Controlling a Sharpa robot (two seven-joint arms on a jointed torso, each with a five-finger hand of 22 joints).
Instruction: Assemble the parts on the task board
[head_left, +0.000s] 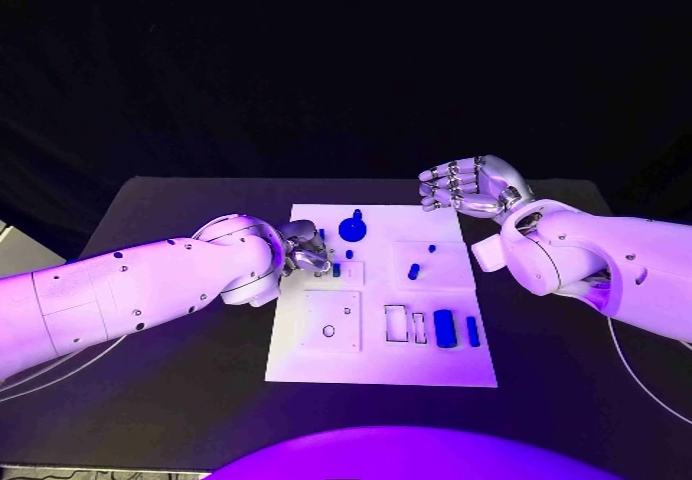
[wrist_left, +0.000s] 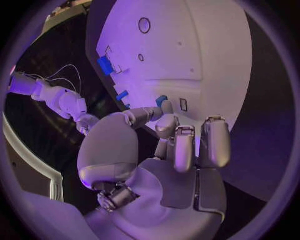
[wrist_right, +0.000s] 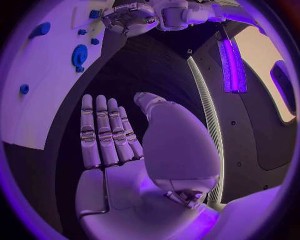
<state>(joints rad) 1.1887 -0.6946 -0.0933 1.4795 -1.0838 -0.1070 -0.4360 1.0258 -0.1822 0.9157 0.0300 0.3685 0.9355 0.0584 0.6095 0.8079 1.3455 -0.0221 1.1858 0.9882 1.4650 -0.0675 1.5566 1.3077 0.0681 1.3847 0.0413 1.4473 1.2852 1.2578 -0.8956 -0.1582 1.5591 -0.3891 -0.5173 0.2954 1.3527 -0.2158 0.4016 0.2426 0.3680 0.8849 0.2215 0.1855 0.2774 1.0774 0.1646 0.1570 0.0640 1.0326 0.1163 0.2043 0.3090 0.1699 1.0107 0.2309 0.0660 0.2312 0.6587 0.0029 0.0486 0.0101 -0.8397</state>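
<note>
The white task board lies in the middle of the black table. My left hand is over the board's left side, and its fingertips are just off a small blue part beside a small rectangular slot. In the head view that part shows right at the fingers. My right hand hovers above the board's far right corner with its fingers loosely bent, close together and holding nothing. A round blue disc stands at the far end of the board. Two longer blue pieces lie near its right edge.
Small blue pieces sit in the board's middle, and a square plate with a round hole lies at its near left. Bare black table surrounds the board. The right wrist view shows the disc and my left hand.
</note>
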